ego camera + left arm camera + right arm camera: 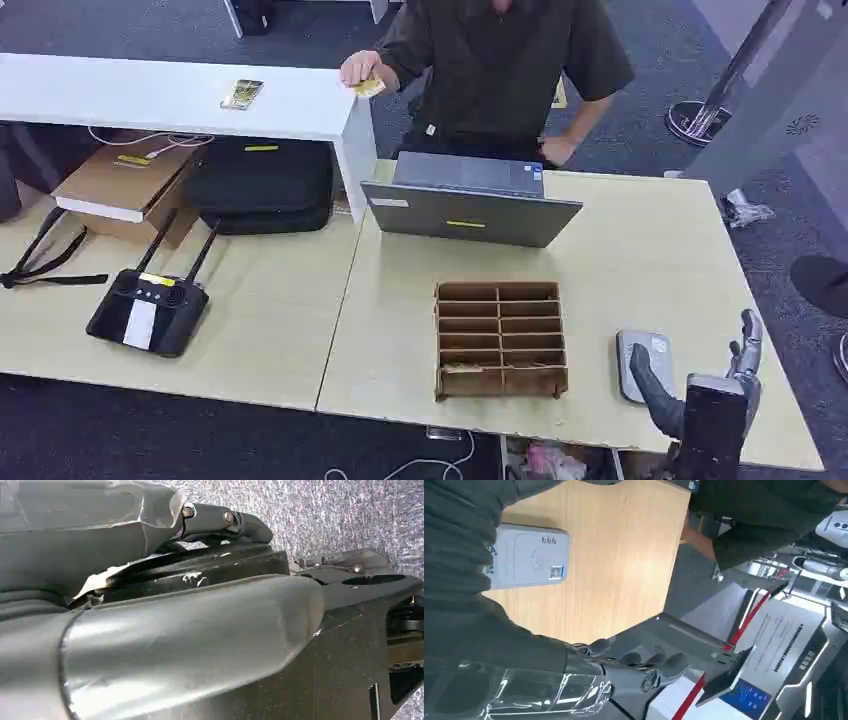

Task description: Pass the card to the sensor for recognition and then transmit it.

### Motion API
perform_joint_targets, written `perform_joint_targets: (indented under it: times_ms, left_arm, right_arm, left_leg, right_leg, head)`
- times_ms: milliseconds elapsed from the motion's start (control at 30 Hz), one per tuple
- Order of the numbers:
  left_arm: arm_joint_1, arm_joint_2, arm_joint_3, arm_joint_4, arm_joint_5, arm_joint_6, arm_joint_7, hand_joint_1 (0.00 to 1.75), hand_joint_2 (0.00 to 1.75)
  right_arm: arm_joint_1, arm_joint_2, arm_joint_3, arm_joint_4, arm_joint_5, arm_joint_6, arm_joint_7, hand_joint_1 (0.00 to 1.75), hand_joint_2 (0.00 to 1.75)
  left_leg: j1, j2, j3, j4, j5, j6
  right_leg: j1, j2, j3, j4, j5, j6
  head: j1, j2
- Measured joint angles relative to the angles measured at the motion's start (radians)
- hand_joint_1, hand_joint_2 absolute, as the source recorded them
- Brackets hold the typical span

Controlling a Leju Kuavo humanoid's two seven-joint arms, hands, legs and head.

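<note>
Tabletop (pixel 640 250): organizer (pixel 500 338), seemingly one item.

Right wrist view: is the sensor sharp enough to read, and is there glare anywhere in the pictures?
Right wrist view: the sensor is evenly lit and its outline crisp, but its print is too small to read. Left wrist view: bright glare streaks the left hand, softly blurred. Head view: even light, no glare on the table.
</note>
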Motion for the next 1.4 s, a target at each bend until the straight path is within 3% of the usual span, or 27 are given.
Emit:
perform_joint_targets:
  times_ms: [700,867,1133,1400]
  left_arm:
    - [0.002,0.003,-0.010,0.000,-0.054,-0.004,0.016,0.00,0.00]
    - [-0.001,0.009,-0.029,0.000,-0.089,-0.016,0.020,0.00,0.00]
    - [-0.011,0.016,-0.069,0.000,-0.139,-0.033,0.032,0.00,0.00]
    - [-0.015,0.016,-0.090,0.000,-0.156,-0.036,0.043,0.00,0.00]
  right_arm:
    - [-0.039,0.010,-0.025,0.010,0.040,0.051,0.000,0.00,1.75]
    - [-0.175,-0.003,-0.044,0.087,0.064,0.095,0.003,0.00,1.75]
    - [-0.500,-0.026,-0.068,0.339,0.106,0.194,0.065,0.00,1.75]
    - [-0.748,-0.030,-0.066,0.606,0.146,0.258,0.084,0.00,1.75]
  left_leg:
    - [0.000,0.000,0.000,0.000,0.000,0.000]
    - [0.000,0.002,0.000,0.000,0.001,-0.001]
    - [0.000,0.002,0.001,0.001,0.003,-0.002]
    - [0.000,0.002,0.000,0.001,0.003,-0.002]
  right_leg:
    - [0.000,0.000,0.000,0.000,0.000,0.000]
    - [0.000,0.002,0.000,0.001,0.002,0.000]
    - [0.000,0.003,-0.001,0.003,0.003,0.000]
    - [0.000,0.003,-0.002,0.004,0.003,-0.001]
  head:
    - [0.000,0.000]
    - [0.000,0.000]
    - [0.000,0.000]
    - [0.000,0.000]
